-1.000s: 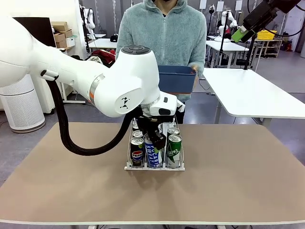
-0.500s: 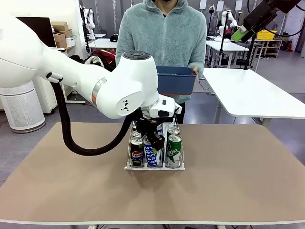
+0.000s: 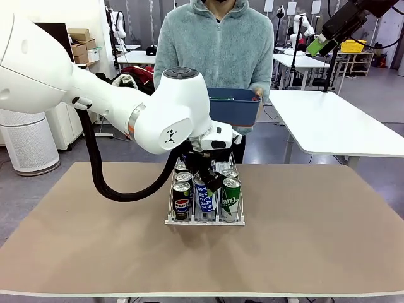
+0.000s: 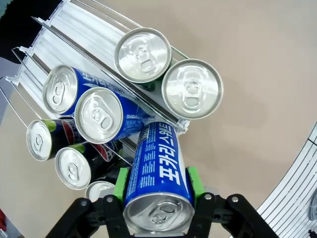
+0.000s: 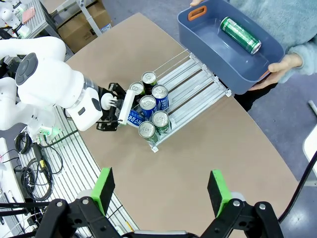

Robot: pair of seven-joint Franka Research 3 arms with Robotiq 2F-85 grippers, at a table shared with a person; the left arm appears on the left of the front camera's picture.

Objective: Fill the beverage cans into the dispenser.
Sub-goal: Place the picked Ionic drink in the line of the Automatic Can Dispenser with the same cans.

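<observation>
My left gripper (image 4: 158,184) is shut on a blue Pocari Sweat can (image 4: 159,163), green pads on both sides, silver top toward the camera. The can tilts with its foot at the front edge of the clear wire dispenser (image 4: 54,34). In the front view the left gripper (image 3: 211,182) holds this can (image 3: 205,199) at the middle lane's front, between a Pepsi can (image 3: 182,202) and a green can (image 3: 231,199). Several cans stand in all three lanes (image 5: 151,106). My right gripper (image 5: 161,191) hangs open high above the table.
A person at the far side holds a dark-blue bin (image 5: 257,62) over the table edge, with one green can (image 5: 240,28) lying in it. The bin (image 3: 233,104) sits just behind the dispenser's rear. The brown table (image 3: 315,227) has free room left and right.
The left arm's wrist has shifted slightly with the blue can still gripped. The right arm and the person's bin have stayed put.
</observation>
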